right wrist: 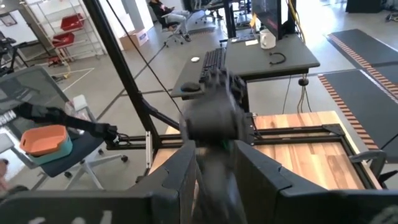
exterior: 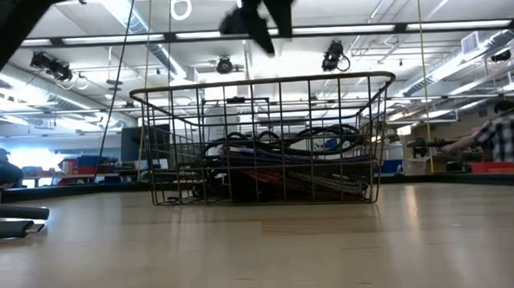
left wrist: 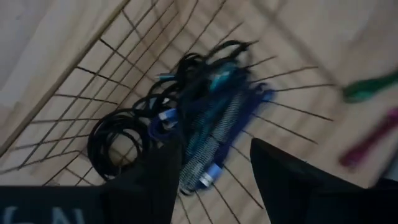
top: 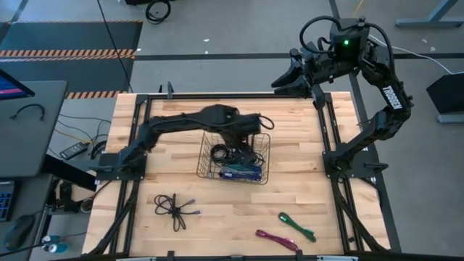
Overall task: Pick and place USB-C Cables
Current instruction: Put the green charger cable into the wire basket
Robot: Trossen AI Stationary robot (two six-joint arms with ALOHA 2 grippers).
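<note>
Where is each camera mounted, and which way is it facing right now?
High: above the table, looking straight down; both arms show, the left gripper over the basket, the right gripper raised at the far edge.
Low: at tabletop height, looking level at the basket; a dark arm hangs above it.
Left wrist: looks down past its open jaws into the basket at the cables.
Right wrist: looks across the table into the room past its own jaws.
Shared: high, low and left wrist all see the basket with cables.

basket (top: 205,156) mid-table | cable pile (top: 239,171) inside | three cables (top: 175,208) on table in front
</note>
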